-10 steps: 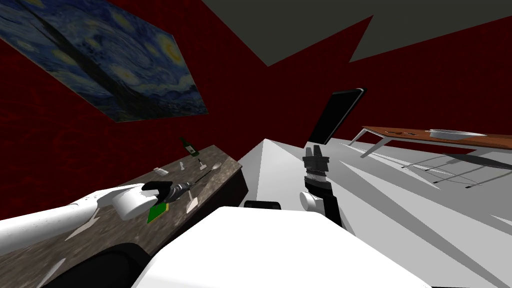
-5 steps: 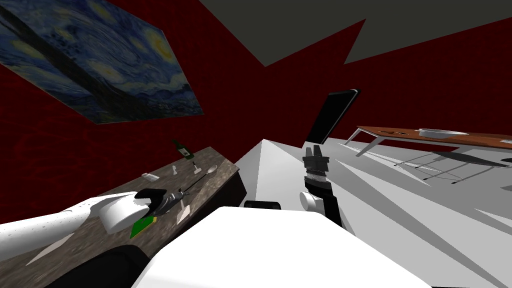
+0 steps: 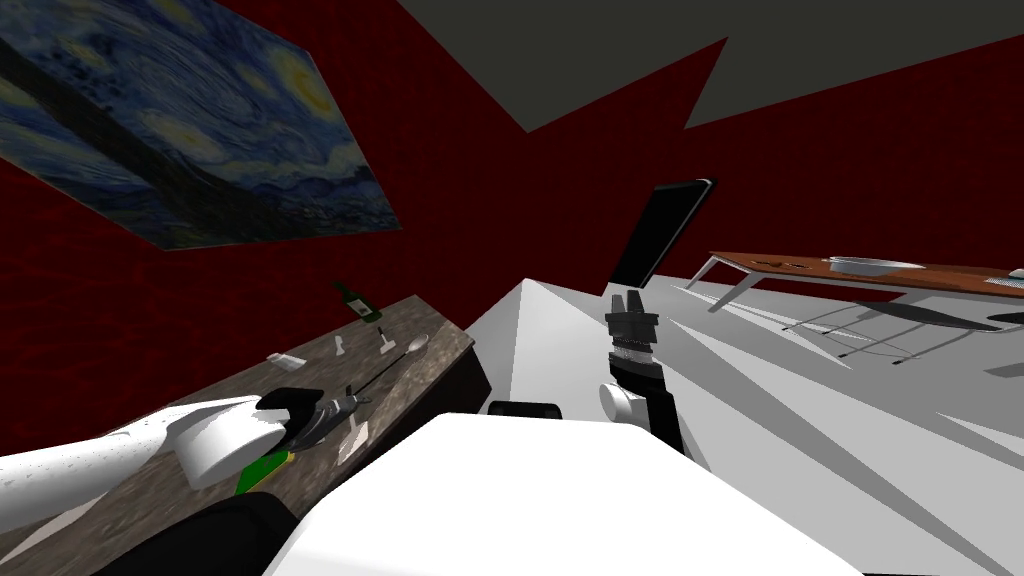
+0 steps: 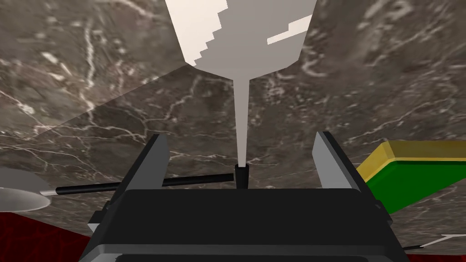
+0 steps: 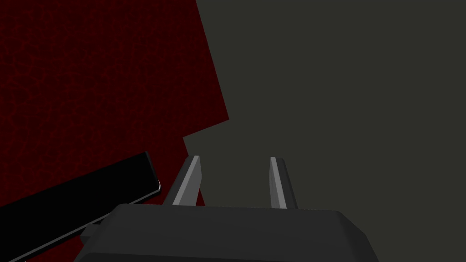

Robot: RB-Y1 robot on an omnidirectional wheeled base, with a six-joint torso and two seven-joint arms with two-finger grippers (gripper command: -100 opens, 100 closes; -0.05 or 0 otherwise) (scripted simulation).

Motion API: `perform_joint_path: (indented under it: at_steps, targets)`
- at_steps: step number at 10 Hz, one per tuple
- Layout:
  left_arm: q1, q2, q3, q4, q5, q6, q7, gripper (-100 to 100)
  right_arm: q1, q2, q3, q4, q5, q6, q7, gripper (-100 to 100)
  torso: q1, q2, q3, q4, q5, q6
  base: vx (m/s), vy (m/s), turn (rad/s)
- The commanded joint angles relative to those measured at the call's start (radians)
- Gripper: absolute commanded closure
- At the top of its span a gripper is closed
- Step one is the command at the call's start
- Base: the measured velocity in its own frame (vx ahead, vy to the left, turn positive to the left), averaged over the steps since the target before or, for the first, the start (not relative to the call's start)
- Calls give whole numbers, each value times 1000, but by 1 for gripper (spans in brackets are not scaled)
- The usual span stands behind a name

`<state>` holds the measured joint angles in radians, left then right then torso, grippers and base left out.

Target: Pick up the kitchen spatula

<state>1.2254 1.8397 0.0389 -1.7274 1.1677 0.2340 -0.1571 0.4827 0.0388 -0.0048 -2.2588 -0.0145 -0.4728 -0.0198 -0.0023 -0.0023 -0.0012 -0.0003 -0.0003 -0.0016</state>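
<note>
The spatula [image 4: 241, 41] is lying flat on the marble counter [image 4: 91, 91], pale blade pointing away from the left gripper [image 4: 241, 135]. That gripper's fingers are standing wide apart on either side of the spatula's thin neck, not gripping it. A green-and-yellow sponge [image 4: 409, 175] is sitting just beside them. The right gripper [image 5: 234, 158] is hanging released too.

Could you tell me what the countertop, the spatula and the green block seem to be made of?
Countertop: brown-grey stone, likely marble, by its pale veins. Spatula: plain matte light grey blade, dark handle; material unclear. Green block: yellow layer on one face, perhaps a sponge.
</note>
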Motion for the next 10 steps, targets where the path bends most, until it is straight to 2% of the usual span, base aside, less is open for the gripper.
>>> perform_joint_path:
  at_steps: [1, 2, 3, 5, 6, 8, 10]
  targets:
    - [0, 0, 0, 0, 0, 0, 0, -100, 0, 0, 0, 0, 0, 0, 0, 0, 0, 0, 0, 0, 0, 0, 25, -11, 2]
    - [2, -1, 1, 0, -1, 1, -1, 0, 0, 0, 0, 0, 0, 0, 0, 0, 1, 1, 1, 0, 0, 0, 0, 0, 0]
    - [12, -33, 9, -2, -20, 4, -5, -100, 0, 0, 0, 0, 0, 0, 0, 0, 1, 2, 1, 1, 0, 0, 20, 4, -64]
    - [33, -98, 23, -7, -59, 11, -14, -100, 0, 0, 0, 0, 0, 0, 0, 0, 3, 1, 1, 0, 1, 0, 42, 18, -95]
    - [-7, -98, -7, -7, -59, 11, -14, -100, 0, 0, 0, 0, 0, 0, 0, 0, 3, 1, 1, 0, 1, 0, 29, 12, -33]
    - [33, -98, 23, -7, -59, 11, -14, -100, 0, 0, 0, 0, 0, 0, 0, 0, 2, 2, 1, 1, 0, 0, 5, 2, 3]
    - [54, -163, 38, -11, -98, 18, -24, -100, 0, 0, 0, 0, 0, 0, 0, 0, 2, 3, 2, 1, 0, 0, 23, 7, -84]
